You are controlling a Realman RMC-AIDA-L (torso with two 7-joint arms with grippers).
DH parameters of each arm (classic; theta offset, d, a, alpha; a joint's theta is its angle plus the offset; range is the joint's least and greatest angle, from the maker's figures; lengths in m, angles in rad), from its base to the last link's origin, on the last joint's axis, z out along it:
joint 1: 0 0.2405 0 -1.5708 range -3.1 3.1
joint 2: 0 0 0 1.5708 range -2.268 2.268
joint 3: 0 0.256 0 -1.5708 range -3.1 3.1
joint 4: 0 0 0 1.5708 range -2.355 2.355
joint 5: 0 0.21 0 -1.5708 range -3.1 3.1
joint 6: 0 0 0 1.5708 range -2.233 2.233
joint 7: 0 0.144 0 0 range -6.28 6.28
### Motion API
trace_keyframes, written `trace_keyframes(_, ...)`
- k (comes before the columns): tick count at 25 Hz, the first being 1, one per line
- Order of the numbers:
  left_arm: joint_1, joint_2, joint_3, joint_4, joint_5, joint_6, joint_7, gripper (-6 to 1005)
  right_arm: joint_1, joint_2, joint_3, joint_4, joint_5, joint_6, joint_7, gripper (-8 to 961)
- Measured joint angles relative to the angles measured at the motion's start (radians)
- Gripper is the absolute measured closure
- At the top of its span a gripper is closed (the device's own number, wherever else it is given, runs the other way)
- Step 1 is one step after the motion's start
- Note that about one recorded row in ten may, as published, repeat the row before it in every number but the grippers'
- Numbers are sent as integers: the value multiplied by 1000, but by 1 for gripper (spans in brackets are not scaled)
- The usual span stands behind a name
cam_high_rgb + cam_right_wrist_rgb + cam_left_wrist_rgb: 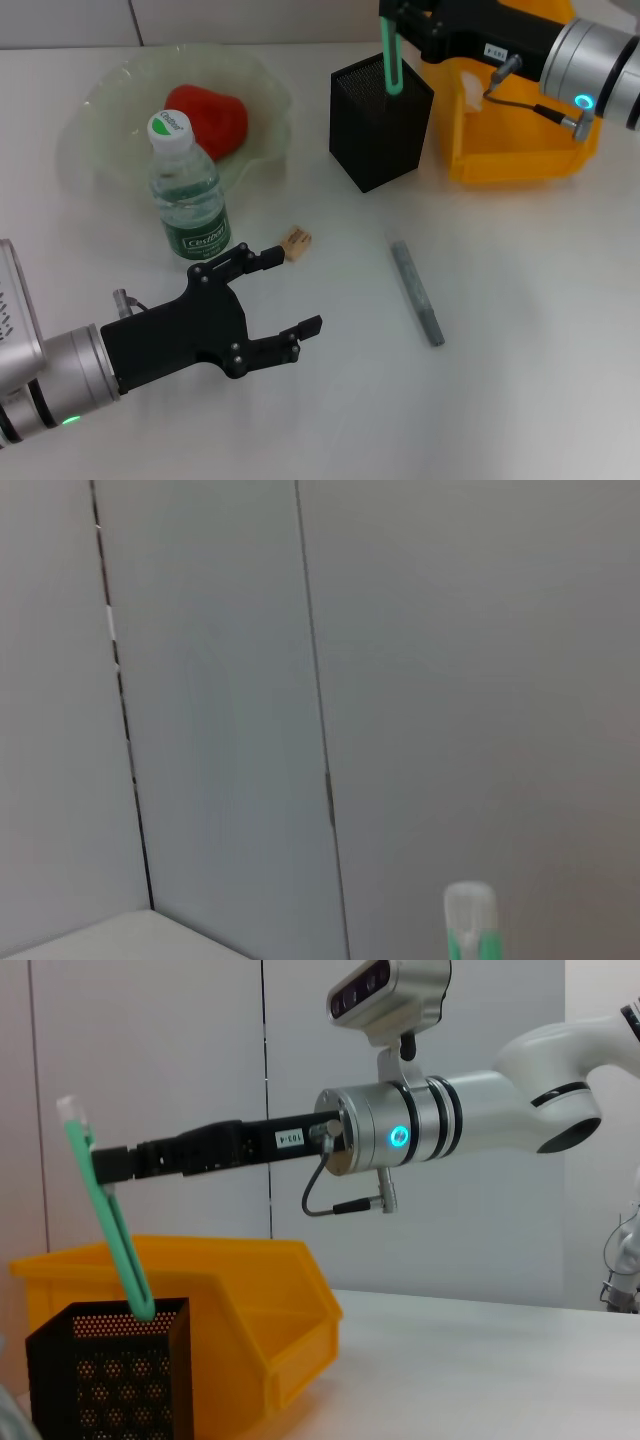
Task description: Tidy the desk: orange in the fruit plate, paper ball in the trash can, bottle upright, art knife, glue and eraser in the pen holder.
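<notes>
Right gripper (392,22): above the holder's far side; clamped on the top of the knife; seen from the side in the left wrist view, its arm reaching in level.
Knife (390,60): green, slim; slightly tilted; lower end inside the holder, upper end in the right gripper; its pale cap shows in the right wrist view (470,920).
Holder (381,122): black mesh box; stands just beside the bin, toward the plate.
Bin (520,140): orange; at the table's far right, behind the right arm.
Left gripper (290,300): low over the near left table; fingers spread wide, holding nothing; one fingertip just beside the eraser.
Eraser (297,242): small tan block; on the table between bottle and glue.
Glue (417,292): grey stick; lies flat, near the table's middle, well apart from the holder.
Bottle (187,190): upright, white cap and green label; touching the plate's near rim in the head view.
Plate (110,110): pale green, wavy rim; far left; holds a red fruit (208,118).
</notes>
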Motion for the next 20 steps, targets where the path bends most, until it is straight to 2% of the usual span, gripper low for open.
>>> trace_keyframes(2,1,0,-1,0,-2,0,0,154,-7,6,-6,-1,0,9,0,795)
trace_keyframes(7,-2,0,-2,0,-4,8,0,154,-44,9,-16,-25,7,-11,11,675)
trace_keyframes(9,-5,0,-3,0,-5,38,0,154,-76,10,-17,-61,12,-52,49,598)
trace_keyframes(13,-5,0,-2,29,-5,98,-71,155,-216,10,-17,-203,12,-286,138,444)
trace_keyframes(17,24,0,52,175,-5,68,-263,155,-391,11,0,-284,12,-501,130,288)
trace_keyframes(19,66,0,143,318,-5,-9,-363,155,-462,9,17,-284,0,-564,91,236)
trace_keyframes(20,106,1,216,433,0,-90,-436,155,-493,8,31,-282,-16,-587,71,223)
